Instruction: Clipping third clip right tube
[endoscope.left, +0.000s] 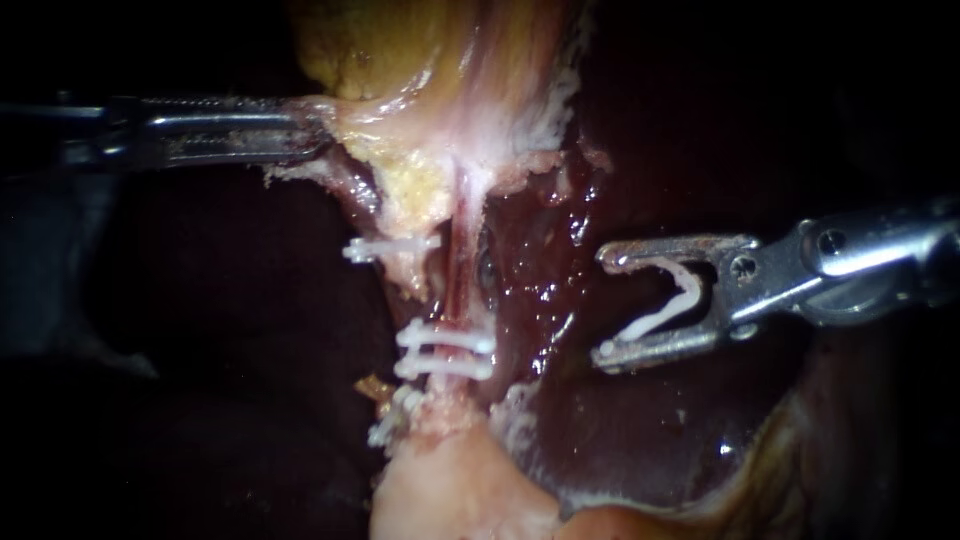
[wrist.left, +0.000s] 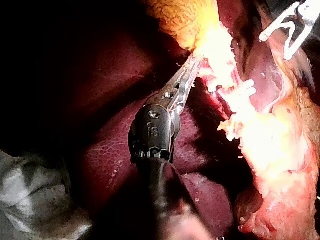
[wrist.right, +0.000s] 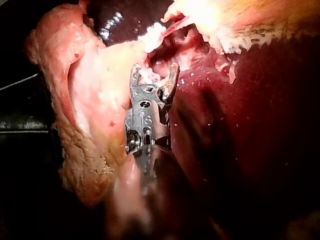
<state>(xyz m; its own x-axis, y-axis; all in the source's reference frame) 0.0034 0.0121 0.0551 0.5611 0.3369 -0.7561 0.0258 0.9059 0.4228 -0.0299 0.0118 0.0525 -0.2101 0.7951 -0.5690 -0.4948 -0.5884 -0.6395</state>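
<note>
right tube (endoscope.left: 462, 285) runs down the middle of the endoscope view, with a pair of clips (endoscope.left: 450, 341) across its lower part. my right instrument (endoscope.left: 604, 305) hangs beside it over the liver (endoscope.left: 620, 430), apart from the tube, its jaws spread wide with a white clip (endoscope.left: 655, 320) seated between them and touching both. my left instrument (endoscope.left: 312, 135) has its jaws closed on pale tissue (endoscope.left: 400, 130) above the tube.

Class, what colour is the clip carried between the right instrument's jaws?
White. The clip in the right instrument shows best in the endoscope view.
</note>
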